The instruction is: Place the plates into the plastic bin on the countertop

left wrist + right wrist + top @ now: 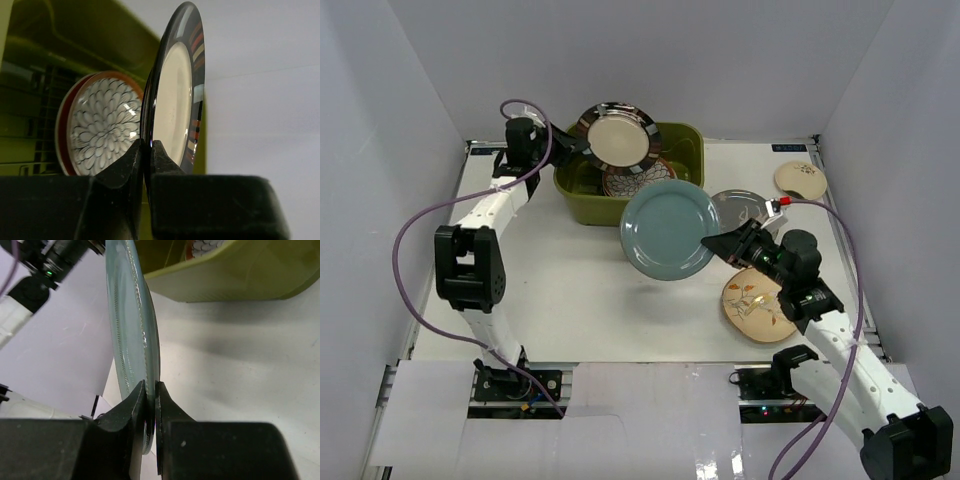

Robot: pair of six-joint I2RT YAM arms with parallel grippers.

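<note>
Pinching dark-rimmed plate (pixel 617 137), left pincer (pixel 148 146), teal plate (pixel 668 228), right pincer (pixel 151 386), three plates (pixel 752 204) (pixel 800 180) (pixel 758 306) on countertop (pixel 570 285)

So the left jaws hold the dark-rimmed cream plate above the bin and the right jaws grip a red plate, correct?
No: the right jaws grip the plain teal plate, not a red one, as the top external view shows. The left jaws do hold the dark-rimmed cream plate above the bin.
</note>
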